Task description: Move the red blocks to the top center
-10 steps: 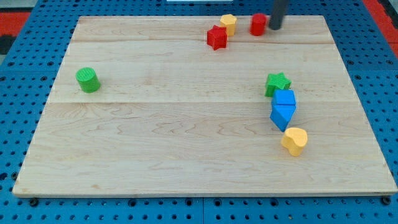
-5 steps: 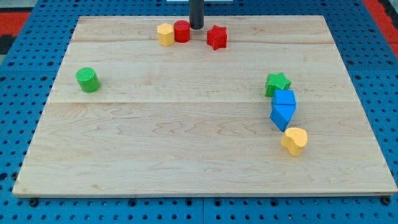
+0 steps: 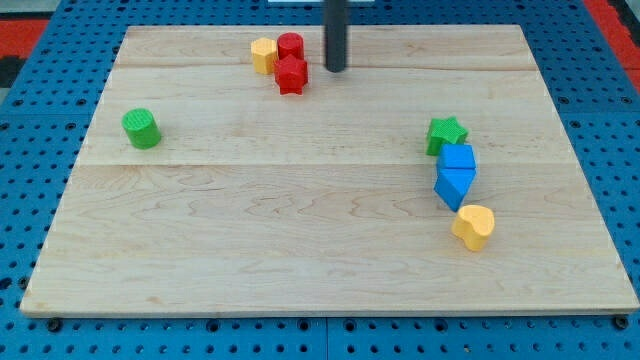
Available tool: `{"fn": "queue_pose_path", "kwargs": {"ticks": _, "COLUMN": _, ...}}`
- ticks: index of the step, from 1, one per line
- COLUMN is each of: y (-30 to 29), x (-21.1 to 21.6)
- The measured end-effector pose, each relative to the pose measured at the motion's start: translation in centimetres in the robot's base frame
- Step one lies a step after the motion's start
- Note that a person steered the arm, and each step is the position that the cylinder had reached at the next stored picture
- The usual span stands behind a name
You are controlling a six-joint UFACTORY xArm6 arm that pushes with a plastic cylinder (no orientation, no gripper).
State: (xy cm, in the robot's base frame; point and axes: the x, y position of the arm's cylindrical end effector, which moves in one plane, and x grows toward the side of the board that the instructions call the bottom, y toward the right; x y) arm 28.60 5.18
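Two red blocks sit near the board's (image 3: pixel 300 250) top edge, left of centre: the red cylinder (image 3: pixel 291 46) touches the red star (image 3: pixel 292 75) below it. My tip (image 3: pixel 336 69) (no claw) stands apart, to their right.

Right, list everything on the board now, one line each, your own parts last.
red cylinder: 1, red, top, left of centre
red star block: 1, red, just below the red cylinder
yellow block: 1, yellow, touching the red cylinder's left
green cylinder: 1, green, left
green star: 1, green, right
blue blocks: 2, blue, stacked down the view below the green star
yellow heart block: 1, yellow, lower right
wooden board: 1, light wood
my tip: 1, dark, right of the red star block, apart from it
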Motion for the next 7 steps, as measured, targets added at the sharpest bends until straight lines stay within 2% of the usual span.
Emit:
{"fn": "queue_pose_path", "kwargs": {"ticks": 1, "y": -0.6, "x": 4.2}}
{"fn": "queue_pose_path", "kwargs": {"ticks": 3, "y": -9.7, "x": 4.2}}
{"fn": "queue_pose_path", "kwargs": {"ticks": 5, "y": -9.3, "x": -1.7}}
{"fn": "queue_pose_path", "kwargs": {"ticks": 6, "y": -9.4, "x": 3.6}}
{"fn": "queue_pose_path", "kwargs": {"ticks": 7, "y": -14.9, "x": 4.0}}
